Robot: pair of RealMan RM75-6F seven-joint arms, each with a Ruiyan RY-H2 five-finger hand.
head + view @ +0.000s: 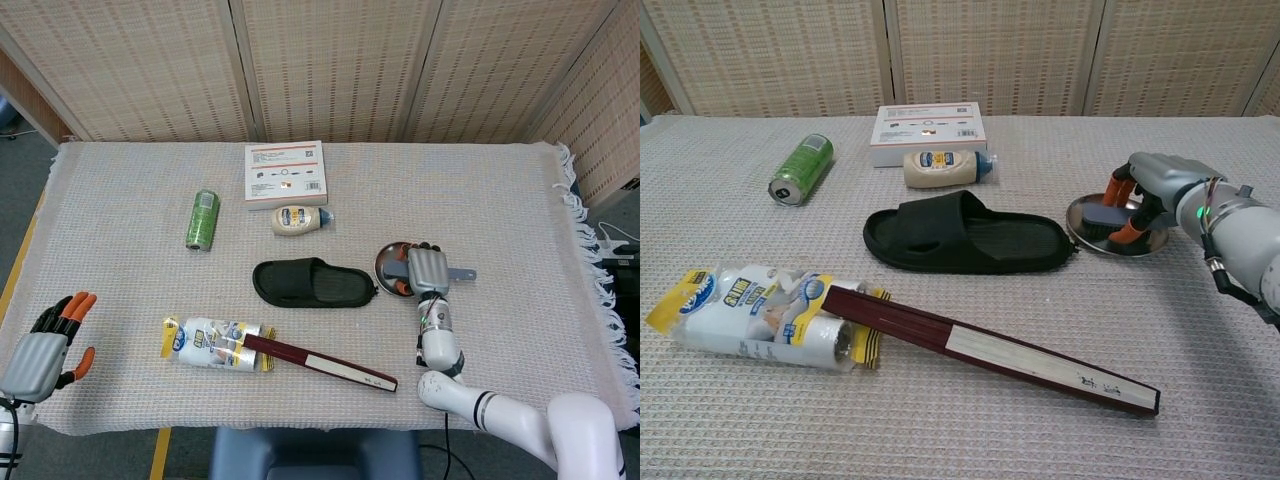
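Right hand (1145, 190) is sitting over the round metal plate (1088, 232), fingers curling down around the brush (1102, 216) lying in it. It appears to be grasping the brush: orange fingertips (1126, 233) are showing on both sides of the dark brush body. The brush is dark, with bristles facing down into the shiny plate; its grey handle (462, 273) is sticking out past the hand to the right in the head view. The plate is sitting just right of the black slipper (965, 238), heel nearly touching the rim.

Left hand (45, 347) is idling at the near left table edge, released, fingers apart, holding nothing.

Nearest it: wipes pack (755, 314) with the closed maroon fan (990, 347) lying against it. Further back: 1 green can (800, 169) on its side, mayo bottle (943, 168), white box (928, 131).
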